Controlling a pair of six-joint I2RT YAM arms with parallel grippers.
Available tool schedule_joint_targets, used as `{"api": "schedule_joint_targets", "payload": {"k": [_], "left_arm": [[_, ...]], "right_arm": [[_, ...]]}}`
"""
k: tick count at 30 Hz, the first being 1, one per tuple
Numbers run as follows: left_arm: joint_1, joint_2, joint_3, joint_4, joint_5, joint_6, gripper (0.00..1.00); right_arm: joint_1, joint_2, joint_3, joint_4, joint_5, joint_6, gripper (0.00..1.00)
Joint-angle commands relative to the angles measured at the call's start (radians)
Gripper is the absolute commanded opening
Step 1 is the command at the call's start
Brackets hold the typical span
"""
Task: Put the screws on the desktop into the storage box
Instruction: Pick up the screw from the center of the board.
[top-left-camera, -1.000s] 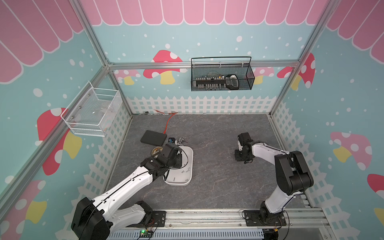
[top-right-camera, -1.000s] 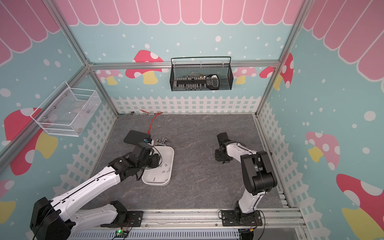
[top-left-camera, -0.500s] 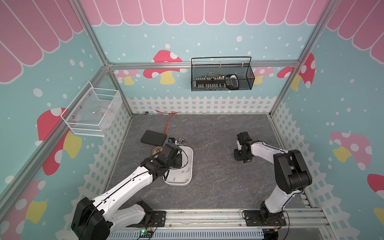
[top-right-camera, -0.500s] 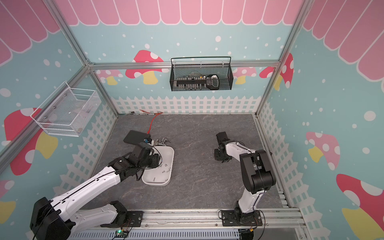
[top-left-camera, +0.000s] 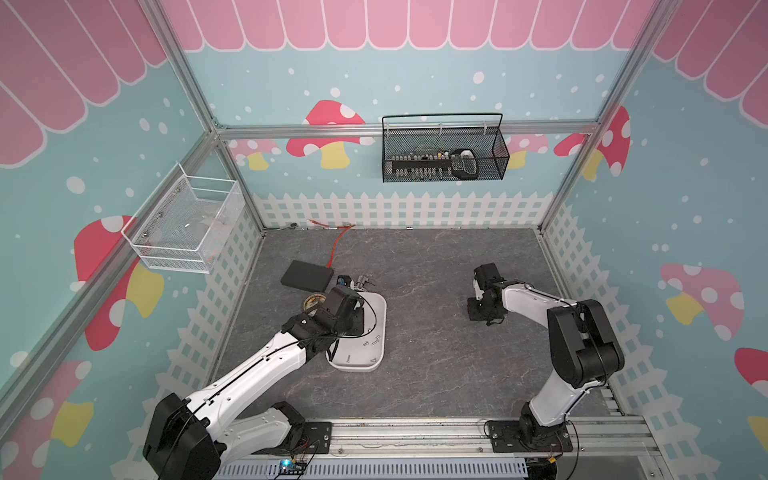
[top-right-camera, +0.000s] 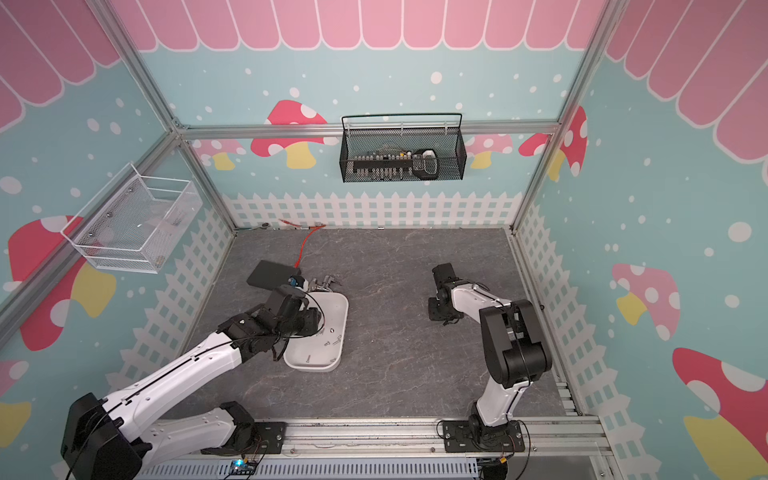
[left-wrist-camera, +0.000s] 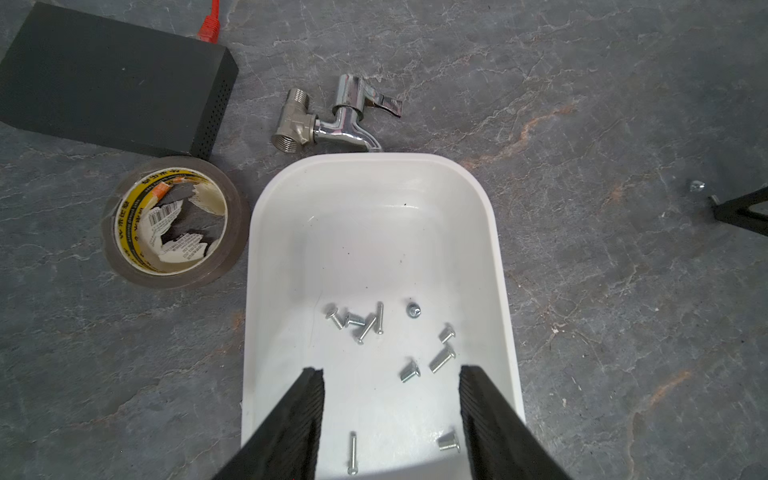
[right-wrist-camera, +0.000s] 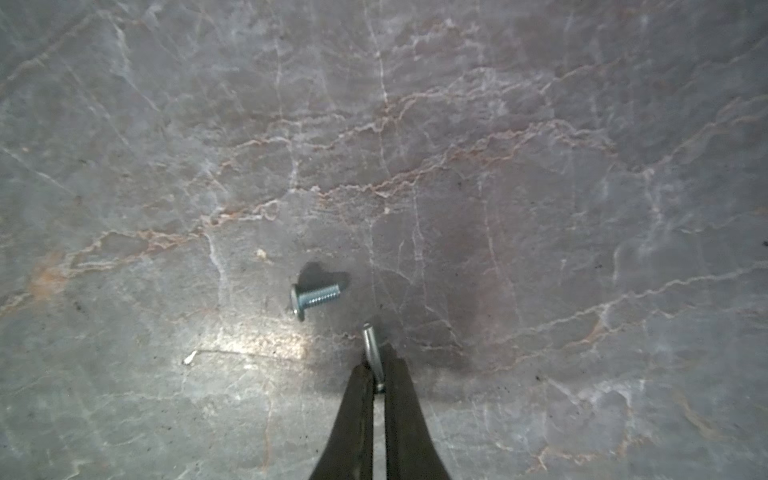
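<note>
Silvery long screw (right-wrist-camera: 370, 345) on desktop (right-wrist-camera: 498, 166), right fingers (right-wrist-camera: 401, 399) now pinched on it, left fingers (left-wrist-camera: 301, 415) still apart over storage box (left-wrist-camera: 365, 249).

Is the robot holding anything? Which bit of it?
The right gripper pinches a screw by one end; the rest pokes out. The left gripper holds nothing.
</note>
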Motion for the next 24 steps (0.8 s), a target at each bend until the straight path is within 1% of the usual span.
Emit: {"api": "schedule_joint_targets", "payload": {"k": [1,8,12,15,18,21,24], "left_arm": [[-0.001,0.005,-0.009,-0.004,-0.009,0.006,0.56],[0.000,0.002,-0.008,-0.004,-0.008,0.006,0.56],[-0.001,0.000,-0.008,-0.004,-0.008,0.006,0.56],[0.000,-0.002,-0.008,-0.004,-0.009,0.005,0.56],[0.000,-0.005,-0.008,-0.004,-0.013,0.003,0.56],[0.000,-0.009,-0.008,-0.004,-0.019,0.003,0.56],[0.000,-0.012,-0.009,-0.004,-0.025,0.001,0.56]], "right_arm": [[0.003,-0.047,-0.013,-0.007,-0.017,0.000,0.00],[0.004,-0.110,-0.024,0.004,-0.076,-0.009,0.00],[0.031,-0.161,-0.041,0.030,-0.174,-0.010,0.00],[0.097,-0.201,-0.056,0.071,-0.292,0.007,0.00],[0.191,-0.228,-0.071,0.143,-0.412,0.056,0.00],[0.314,-0.235,-0.076,0.240,-0.468,0.125,0.00],[0.433,-0.207,-0.053,0.327,-0.488,0.185,0.00]]}}
